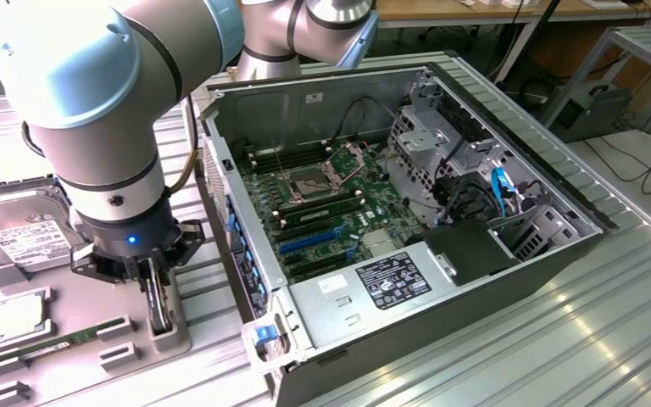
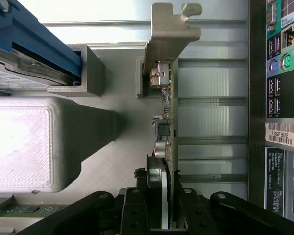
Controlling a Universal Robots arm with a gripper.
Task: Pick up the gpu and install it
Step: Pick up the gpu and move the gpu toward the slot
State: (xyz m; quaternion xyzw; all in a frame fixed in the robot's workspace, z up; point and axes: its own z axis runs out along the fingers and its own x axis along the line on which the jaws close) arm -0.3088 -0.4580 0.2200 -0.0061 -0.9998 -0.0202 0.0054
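Observation:
The gpu [image 1: 159,307] stands on edge in a slot of the grey holder tray [image 1: 99,314], at the exterior view's left of the open computer case [image 1: 552,199]. In the wrist view I look along the gpu's edge [image 2: 165,122], with its silver end bracket [image 2: 169,34] at the far end and its black fan side nearest the camera. My gripper [image 1: 152,284] points straight down over it. The black fingers [image 2: 137,208] sit on both faces of the card, and the gripper [image 2: 159,208] is shut on it. The card still rests in its slot.
The tray also carries a silver hard drive [image 1: 20,233], a processor [image 1: 20,312] and a green memory stick [image 1: 54,343]. Inside the case the motherboard shows blue expansion slots [image 1: 308,242]. The case's rear port panel [image 2: 281,73] stands close beside the card.

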